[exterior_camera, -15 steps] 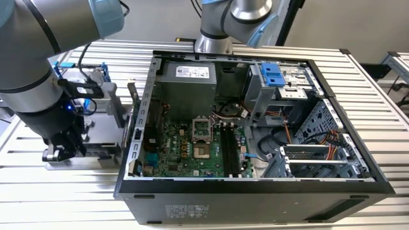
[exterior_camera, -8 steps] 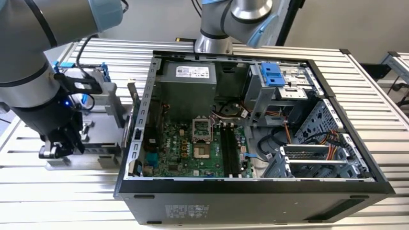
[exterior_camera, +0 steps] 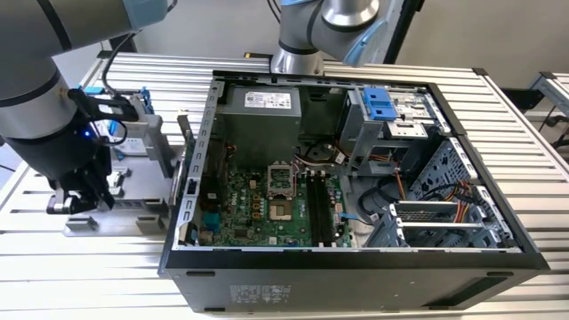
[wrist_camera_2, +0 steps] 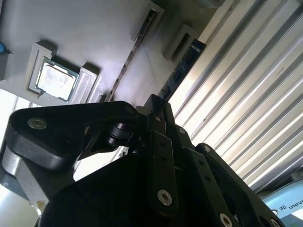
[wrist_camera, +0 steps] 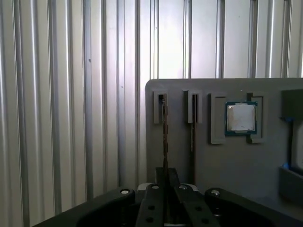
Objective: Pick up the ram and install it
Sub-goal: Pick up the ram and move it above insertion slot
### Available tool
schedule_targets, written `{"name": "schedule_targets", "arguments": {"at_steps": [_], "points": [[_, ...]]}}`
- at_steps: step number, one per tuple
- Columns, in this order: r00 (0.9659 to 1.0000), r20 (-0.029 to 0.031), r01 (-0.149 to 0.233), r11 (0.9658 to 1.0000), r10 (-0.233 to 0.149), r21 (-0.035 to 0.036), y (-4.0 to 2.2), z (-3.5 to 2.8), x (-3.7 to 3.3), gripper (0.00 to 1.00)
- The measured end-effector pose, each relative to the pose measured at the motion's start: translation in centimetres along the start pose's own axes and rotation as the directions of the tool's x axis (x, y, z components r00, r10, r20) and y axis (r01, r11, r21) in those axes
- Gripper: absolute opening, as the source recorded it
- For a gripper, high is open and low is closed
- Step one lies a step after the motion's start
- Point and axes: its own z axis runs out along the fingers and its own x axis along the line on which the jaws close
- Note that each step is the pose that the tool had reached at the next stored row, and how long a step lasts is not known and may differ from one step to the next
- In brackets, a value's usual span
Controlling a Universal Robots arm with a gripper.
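The ram (wrist_camera: 164,137) is held upright above the outermost slot of a gray fixture (wrist_camera: 236,161). This holder kept the board upright so that 2 fingers could close on its flat faces from above. A second stick (wrist_camera: 191,127) still sits upright in the neighbouring slot, and a processor chip (wrist_camera: 241,117) lies flat in its own pocket further along.

The end effector (wrist_camera: 164,178) is lined up with the stick's length and looks clenched on the ram at its near end. The board's far end is clear of the slot's notch, so I judge it gripped and lifted out. In the second wrist view the ram (wrist_camera_2: 183,64) runs down into the fingers.

In the exterior view the arm (exterior_camera: 36,113) comes down steeply at the exterior view's left of the open computer case (exterior_camera: 356,261). Its wrist is turned downward, with the end effector low over the fixture on the ribbed desk (exterior_camera: 89,273). The memory slots (exterior_camera: 318,200) on the motherboard lie inside the case, well apart from the fixture, with the case wall between them.
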Motion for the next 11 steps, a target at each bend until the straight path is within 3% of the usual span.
{"name": "schedule_targets", "arguments": {"at_steps": [11], "points": [[1.0000, 0.0000, 0.000, 1.0000, 0.000, 0.0000, 0.00, -2.23, -0.03, 0.00]]}}
